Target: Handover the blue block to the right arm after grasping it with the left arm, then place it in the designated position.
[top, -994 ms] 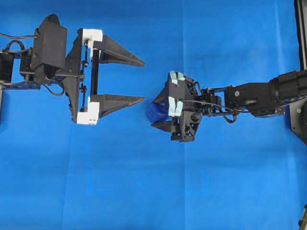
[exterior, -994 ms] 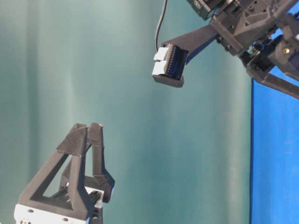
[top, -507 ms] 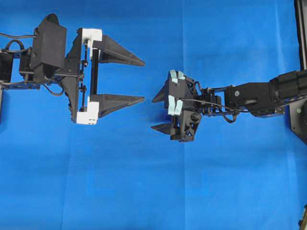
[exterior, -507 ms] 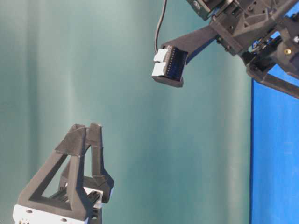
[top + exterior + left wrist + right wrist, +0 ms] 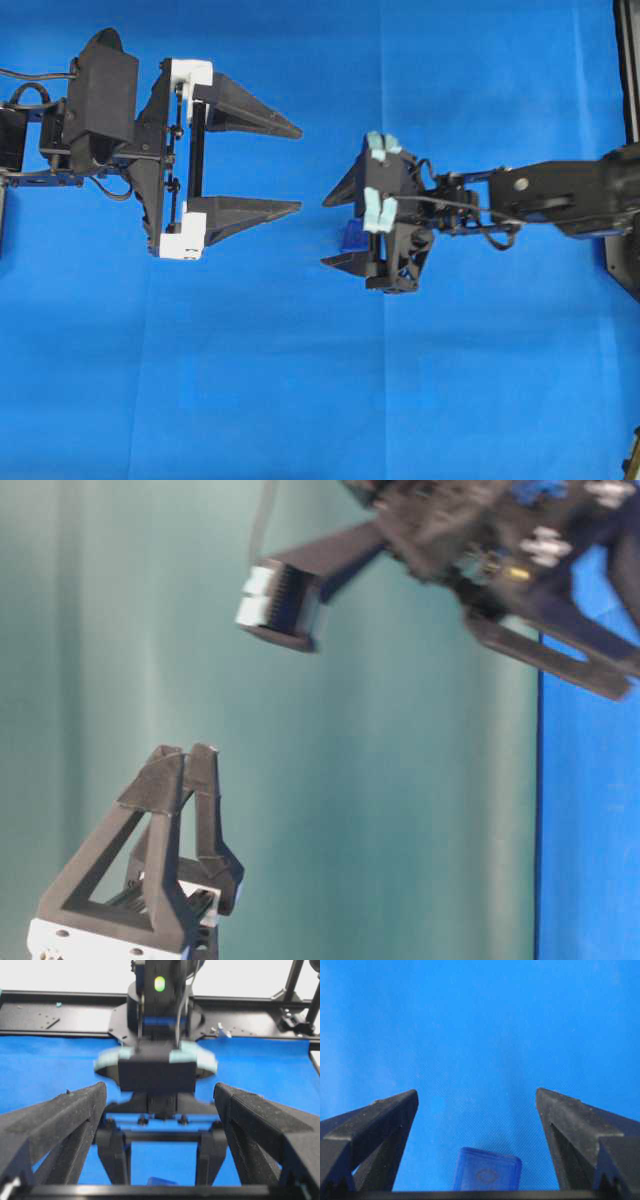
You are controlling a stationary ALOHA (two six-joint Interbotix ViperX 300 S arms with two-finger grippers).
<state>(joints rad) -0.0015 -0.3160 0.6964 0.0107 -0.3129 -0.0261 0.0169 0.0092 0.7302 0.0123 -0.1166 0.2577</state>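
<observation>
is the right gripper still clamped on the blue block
No, in the right wrist view the blue block lies on the cloth, clear of both spread fingers.

Blue cloth (image 5: 300,400) covers the work surface from edge to edge in the overhead view.

A small dark-blue block (image 5: 352,238) lies on the cloth right of centre, a faint printed mark on its face in the right wrist view. Faint crease lines cross the fabric; at its far edge, a black perforated base plate (image 5: 60,1017) shows.
</observation>
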